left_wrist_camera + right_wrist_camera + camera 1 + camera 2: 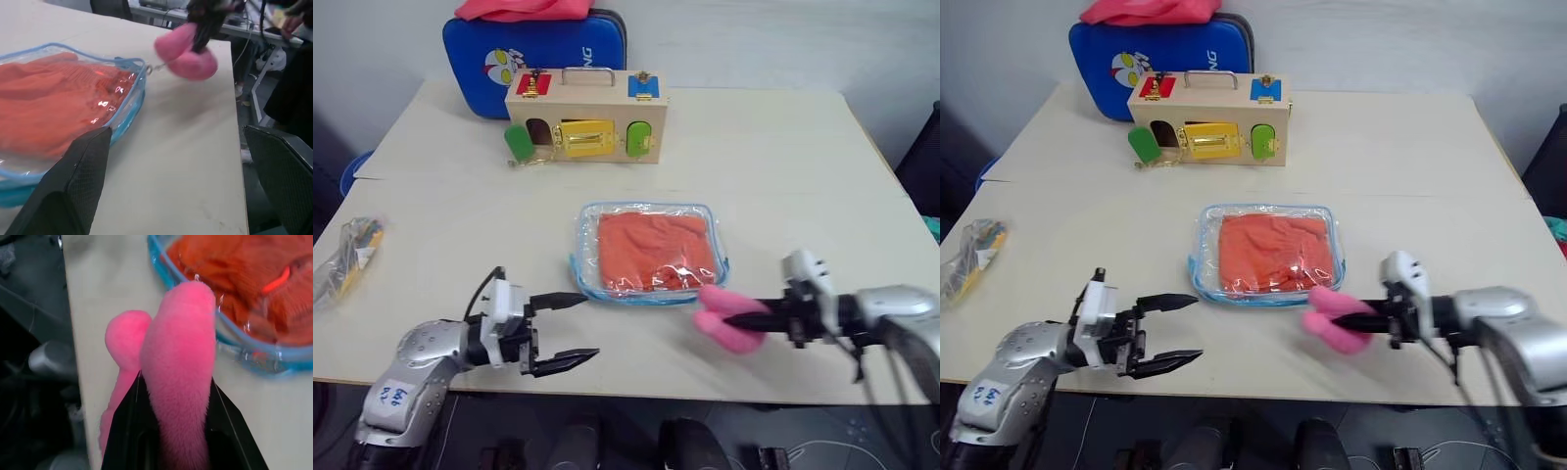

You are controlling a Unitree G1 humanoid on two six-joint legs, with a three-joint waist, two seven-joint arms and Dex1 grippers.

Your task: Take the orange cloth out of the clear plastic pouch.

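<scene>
The clear plastic pouch (646,206) with light blue edging lies flat in the middle of the table. The orange cloth (651,247) is folded inside it. At the pouch's near right corner is a small pink fuzzy lump (724,333), joined to the pouch edge (132,63) by a thin link. My right gripper (729,318) reaches in from the right and is shut on that lump (181,362). My left gripper (590,326) hovers open just off the pouch's near left corner, pointing right, with nothing between its fingers.
A wooden latch box (585,116) stands behind the pouch, with a blue case (533,49) and a pink-red cloth (524,8) on top of it further back. A small crinkly bag of sticks (347,257) lies at the left table edge. Both grippers are close to the front edge.
</scene>
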